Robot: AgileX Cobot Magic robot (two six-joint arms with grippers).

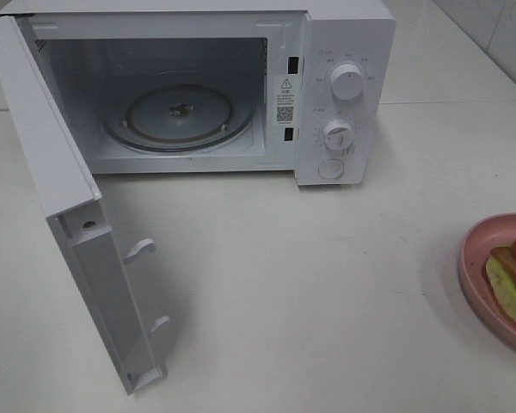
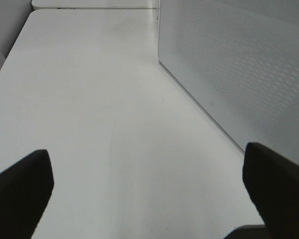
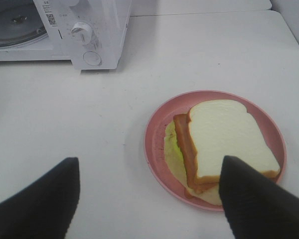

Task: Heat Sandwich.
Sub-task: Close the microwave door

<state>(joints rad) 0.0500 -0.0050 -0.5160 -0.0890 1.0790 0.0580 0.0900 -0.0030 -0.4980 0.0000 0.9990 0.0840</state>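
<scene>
At nine o'clock in the high view: microwave door [image 1: 77,258], swung fully open toward the viewer, two latch hooks showing on its inner edge. The left wrist view shows its perforated outer face close by, rising from the white table [image 1: 310,292].

Left gripper [image 2: 149,191]: fingers [image 2: 20,184] spread wide, nothing between them but bare table. It hangs beside the open door, touching nothing.

At eleven to twelve o'clock: microwave [image 1: 344,52], white, cavity empty, glass turntable [image 1: 176,116] seated in the middle of the floor. Two round knobs and a round button sit on its control panel at one o'clock.

At three to four o'clock: pink plate [image 1: 473,258], cut off by the frame edge. It carries the sandwich [image 3: 224,144]: white top slice with tan crust, brown and pale green layers slipped out sideways beneath it, the stack lying loose and skewed.

Right gripper [image 3: 149,194]: fingers parted wide, empty, hovering near the plate, one finger covering a corner of the sandwich in its wrist view. No contact can be made out.

Step in hand, as judged: the door stands open and the sandwich is not yet loaded; the reach for the plate comes first.

Next move calls for: a grip on the plate rim, not the loose stack, then a level carry toward eleven o'clock, past the open door and onto the turntable.
</scene>
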